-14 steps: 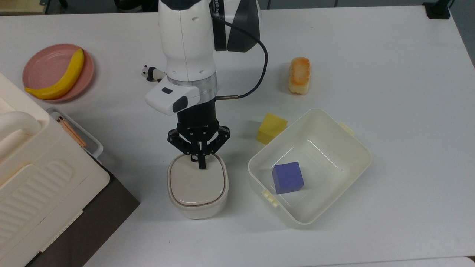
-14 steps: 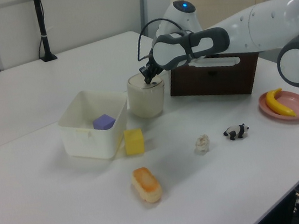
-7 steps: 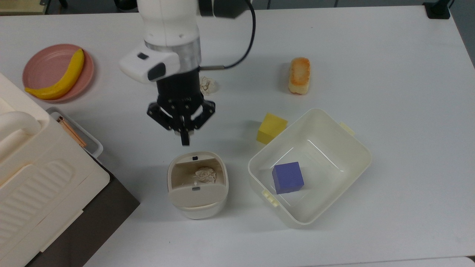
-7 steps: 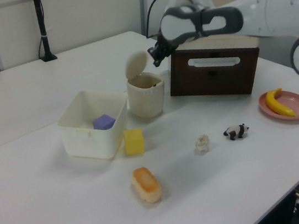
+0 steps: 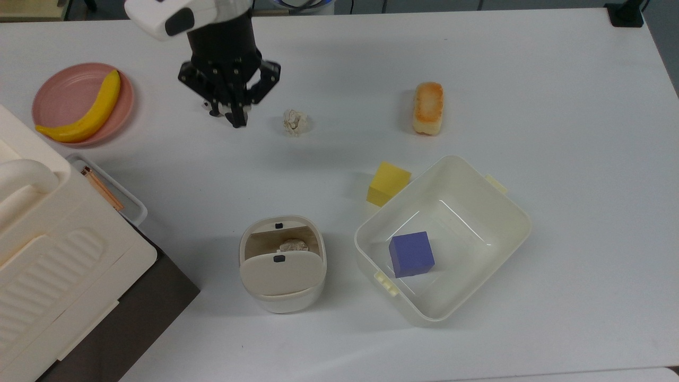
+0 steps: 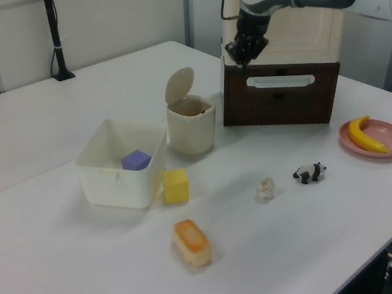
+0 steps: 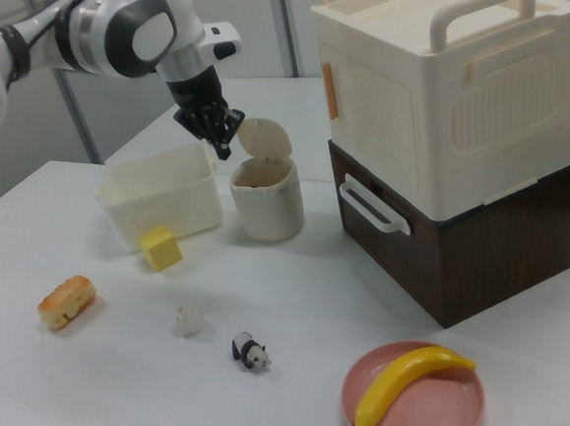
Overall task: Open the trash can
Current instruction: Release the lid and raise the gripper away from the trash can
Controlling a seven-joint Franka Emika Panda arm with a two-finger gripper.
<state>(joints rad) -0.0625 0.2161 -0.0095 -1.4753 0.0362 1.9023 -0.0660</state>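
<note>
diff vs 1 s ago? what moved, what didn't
The gripper left the trash can and rose, travelling toward the top view's upper left; it holds nothing. The lid, flat and pressed 1 s ago, popped up and now stands open, showing crumpled paper inside. The tub, purple cube, yellow block, bread, banana and box stayed put.

The Franka arm hangs raised above the white table, its black two-finger gripper [image 5: 234, 118] [image 6: 244, 56] [image 7: 222, 144] pointing downward, fingertips drawn close together and holding nothing, white wrist housing angled just above the black finger linkage
</note>
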